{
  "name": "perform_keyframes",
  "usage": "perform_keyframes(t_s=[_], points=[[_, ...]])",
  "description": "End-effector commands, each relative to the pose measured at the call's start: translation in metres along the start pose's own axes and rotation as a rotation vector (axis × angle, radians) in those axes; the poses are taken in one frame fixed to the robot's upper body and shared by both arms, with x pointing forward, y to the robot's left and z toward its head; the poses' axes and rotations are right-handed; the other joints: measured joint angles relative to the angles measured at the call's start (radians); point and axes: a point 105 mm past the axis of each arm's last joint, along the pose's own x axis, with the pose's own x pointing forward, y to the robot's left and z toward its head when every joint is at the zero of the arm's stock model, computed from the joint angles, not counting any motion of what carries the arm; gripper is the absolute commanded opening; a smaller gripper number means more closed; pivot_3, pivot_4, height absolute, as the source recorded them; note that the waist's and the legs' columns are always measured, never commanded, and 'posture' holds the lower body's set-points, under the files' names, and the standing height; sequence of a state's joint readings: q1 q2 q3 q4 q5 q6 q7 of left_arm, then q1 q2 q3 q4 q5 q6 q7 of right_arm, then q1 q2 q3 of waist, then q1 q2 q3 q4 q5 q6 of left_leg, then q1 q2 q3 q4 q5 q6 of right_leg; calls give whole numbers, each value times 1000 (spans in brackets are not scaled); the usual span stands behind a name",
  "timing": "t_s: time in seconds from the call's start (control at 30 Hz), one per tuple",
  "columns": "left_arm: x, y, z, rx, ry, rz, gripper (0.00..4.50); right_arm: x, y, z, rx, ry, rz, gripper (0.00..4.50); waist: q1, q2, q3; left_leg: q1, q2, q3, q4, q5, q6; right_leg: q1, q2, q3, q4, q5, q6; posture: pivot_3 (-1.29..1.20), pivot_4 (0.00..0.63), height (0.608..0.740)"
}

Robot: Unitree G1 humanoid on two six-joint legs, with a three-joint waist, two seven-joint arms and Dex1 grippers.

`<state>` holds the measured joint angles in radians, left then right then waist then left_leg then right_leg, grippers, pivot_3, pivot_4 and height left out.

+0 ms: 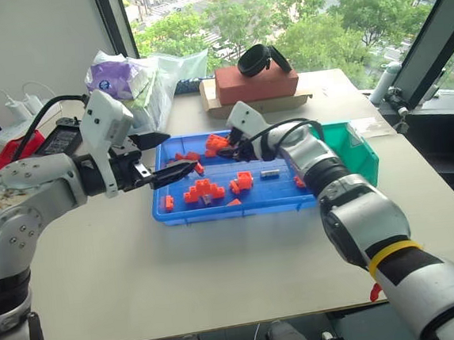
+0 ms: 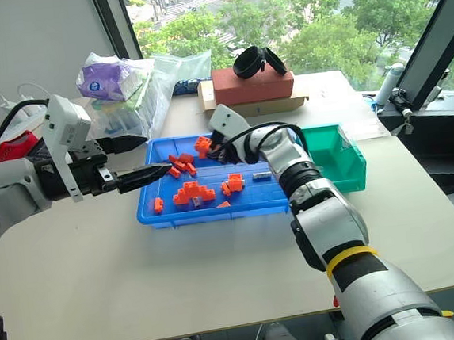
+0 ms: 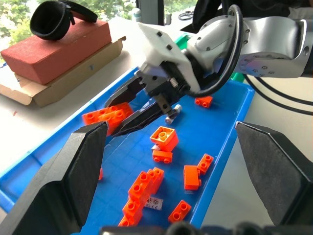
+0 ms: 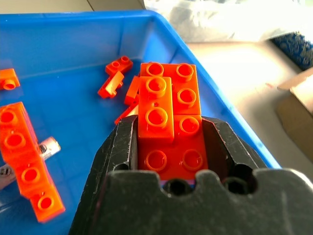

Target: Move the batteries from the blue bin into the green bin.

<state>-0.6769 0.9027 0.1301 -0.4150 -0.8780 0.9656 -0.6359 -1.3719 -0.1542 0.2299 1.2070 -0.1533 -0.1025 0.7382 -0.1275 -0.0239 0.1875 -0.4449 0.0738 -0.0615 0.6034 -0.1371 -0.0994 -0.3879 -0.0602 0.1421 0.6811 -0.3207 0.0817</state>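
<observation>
The blue bin (image 1: 215,212) sits mid-table with several orange bricks scattered in it. One battery (image 1: 269,173) lies on its floor near the right end, and one more battery shows under bricks in the right wrist view. My right gripper (image 1: 225,149) hovers over the bin's far left part, shut on a cluster of orange bricks (image 4: 168,107), not on a battery. My left gripper (image 1: 170,153) is open and holds nothing, level at the bin's left edge and pointing in over it. The green bin (image 1: 354,148) stands against the blue bin's right end.
A red block (image 1: 255,82) on cardboard, with a black strap device on top, stands behind the blue bin. Clear plastic bags (image 1: 136,82) lie at the back left. Chargers and cables (image 1: 23,116) sit at the far left edge.
</observation>
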Motion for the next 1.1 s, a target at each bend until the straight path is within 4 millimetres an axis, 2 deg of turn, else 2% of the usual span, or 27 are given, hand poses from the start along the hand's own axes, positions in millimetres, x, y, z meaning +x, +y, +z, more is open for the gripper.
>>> perform_keyframes(t_s=[0.03,0.07,0.1,0.2,0.3,0.43,0.53,0.6,0.67,0.8,0.9,1.1], points=[[2,-5,7,40,-19,-20,4500,-3,-13,18,-56,-39,-56,1478,3,0,0,0,0,0,0,0,0,0,0,0,0,0,0,0,150,740],[2,-6,6,40,-18,-26,4500,-4,-16,19,-51,-43,-72,2484,4,0,0,0,0,0,0,0,0,0,0,0,0,0,0,0,150,740],[3,-7,5,40,-17,-31,4500,-6,-20,19,-51,-44,-89,2623,5,0,0,0,0,0,0,0,0,0,0,0,0,0,0,0,150,740],[6,-9,6,36,-26,-48,4500,-16,-36,18,-61,-46,-157,3582,6,0,0,0,0,0,0,0,0,0,0,0,0,0,0,0,150,740],[10,-9,6,33,-38,-59,4500,-36,-59,17,-40,-58,-230,4472,7,0,0,0,0,0,0,0,0,0,0,0,0,0,0,0,150,740],[14,-11,8,27,-53,-81,4500,-58,-75,7,-54,-31,-259,4472,8,0,0,0,0,0,0,0,0,0,0,0,-1,0,0,0,150,740],[20,-15,11,11,-73,-120,4500,-89,-85,-15,-21,69,-185,4472,6,0,0,0,0,0,0,0,0,0,0,0,0,0,0,0,150,740],[23,-18,13,2,-84,-150,4500,-108,-80,-29,14,138,-76,4472,11,0,0,0,0,0,0,0,0,0,0,0,-1,0,0,0,150,740],[24,-19,14,-1,-88,-167,4500,-114,-73,-34,39,166,-10,4472,12,0,0,-1,0,0,1,0,0,1,0,0,-1,0,0,0,150,740],[31,-22,14,3,-85,-201,4500,-112,-56,-60,60,262,60,4472,-2,0,0,1,0,0,1,0,0,1,0,0,0,0,0,0,150,740],[33,-23,14,7,-82,-216,4500,-102,-40,-68,88,272,127,4472,-2,0,0,1,0,0,1,0,0,1,0,0,0,0,0,0,150,740],[34,-22,15,2,-79,-211,4500,-90,-32,-85,62,346,126,4472,8,0,1,0,0,0,1,1,0,1,0,0,0,0,0,0,150,740]])
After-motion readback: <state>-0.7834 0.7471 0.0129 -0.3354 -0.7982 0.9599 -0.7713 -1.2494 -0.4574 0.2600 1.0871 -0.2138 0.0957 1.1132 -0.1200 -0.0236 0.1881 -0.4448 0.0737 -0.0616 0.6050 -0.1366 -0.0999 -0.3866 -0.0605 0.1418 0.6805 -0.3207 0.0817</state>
